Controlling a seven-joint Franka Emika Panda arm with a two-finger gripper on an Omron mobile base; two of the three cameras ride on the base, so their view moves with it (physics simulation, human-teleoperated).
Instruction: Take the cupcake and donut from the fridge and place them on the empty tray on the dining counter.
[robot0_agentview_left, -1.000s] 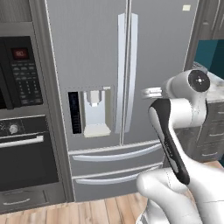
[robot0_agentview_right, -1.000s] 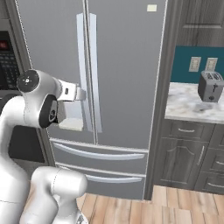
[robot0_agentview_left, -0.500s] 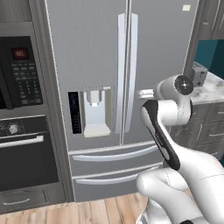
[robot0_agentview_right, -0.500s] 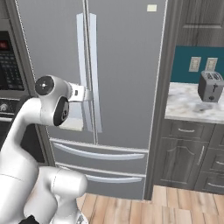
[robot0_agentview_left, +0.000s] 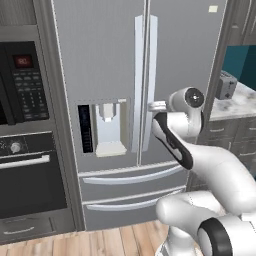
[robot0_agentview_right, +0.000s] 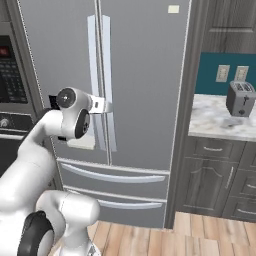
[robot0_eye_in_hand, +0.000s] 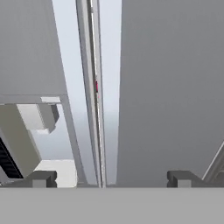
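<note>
The grey-silver fridge (robot0_agentview_left: 110, 60) (robot0_agentview_right: 145, 75) (robot0_eye_in_hand: 175, 87) stands straight ahead with both upper doors shut. The cupcake and donut are hidden behind them. My gripper (robot0_agentview_left: 152, 106) (robot0_agentview_right: 106, 105) (robot0_eye_in_hand: 111, 178) is open, at mid height right in front of the two long pale handles (robot0_agentview_left: 150, 80) (robot0_agentview_right: 106, 75). In the hand view its fingertips (robot0_eye_in_hand: 41, 177) stand wide apart, and the door seam and both handles lie between them. The tray and the dining counter are out of view.
A water dispenser (robot0_agentview_left: 107, 127) sits in the left door, with two freezer drawers (robot0_agentview_left: 125, 175) below. A black wall oven (robot0_agentview_left: 25, 165) stands to the left. On the right, a toaster (robot0_agentview_right: 241, 98) rests on a pale counter (robot0_agentview_right: 215, 117) over grey cabinets.
The arm has stretched forward and carried the hand from farther back in front of the fridge up to the door handles. The jaws have stayed open.
</note>
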